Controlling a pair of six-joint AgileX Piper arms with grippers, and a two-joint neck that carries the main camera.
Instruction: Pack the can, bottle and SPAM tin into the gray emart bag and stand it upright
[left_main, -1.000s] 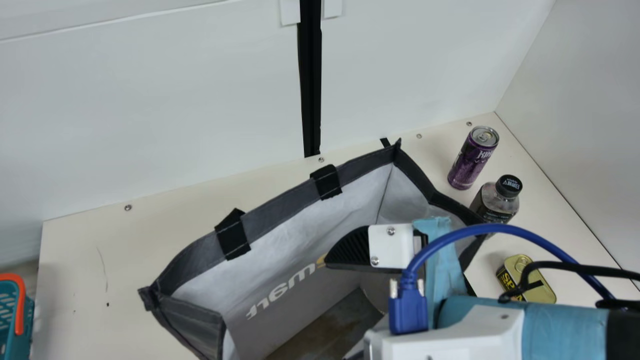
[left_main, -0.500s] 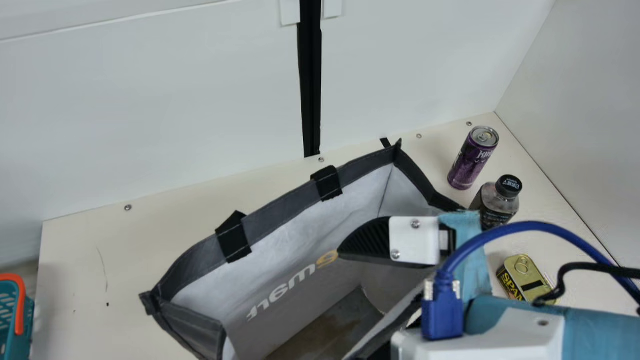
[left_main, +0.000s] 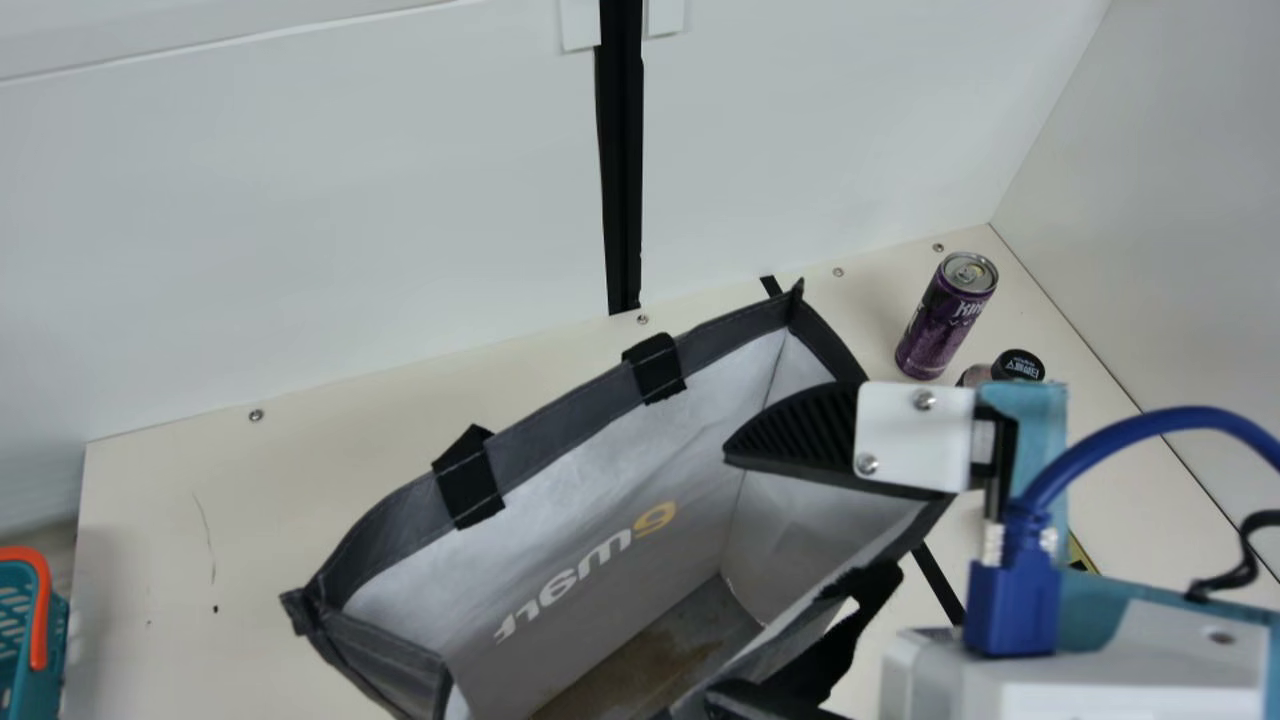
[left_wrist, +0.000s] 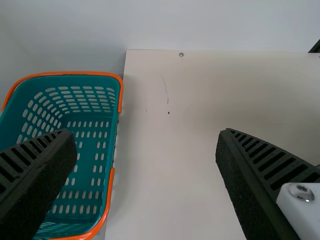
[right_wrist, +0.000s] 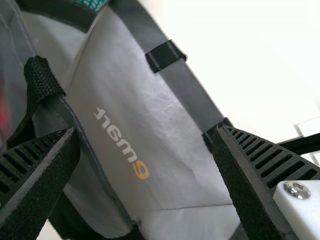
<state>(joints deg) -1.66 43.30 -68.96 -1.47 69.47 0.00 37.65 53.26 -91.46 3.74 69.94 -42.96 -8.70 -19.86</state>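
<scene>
Behind the right gripper (left_main: 718, 572), jaws spread, peek the SPAM tin's (left_main: 1079, 556) yellow sliver – at the bag's three o'clock – and the bottle's (left_main: 1018, 366) dark cap, at two, like the upright purple can (left_main: 945, 318). The gray emart bag (left_main: 560, 408) gapes, cropped at six. The left gripper's (left_wrist: 147, 134) jaws stand apart.

The gray emart bag (left_main: 590, 440) stands open. At right stand a purple can (left_main: 940, 325) and black-capped bottle (left_main: 1018, 366), the SPAM tin (left_main: 1079, 557) nearer.
</scene>
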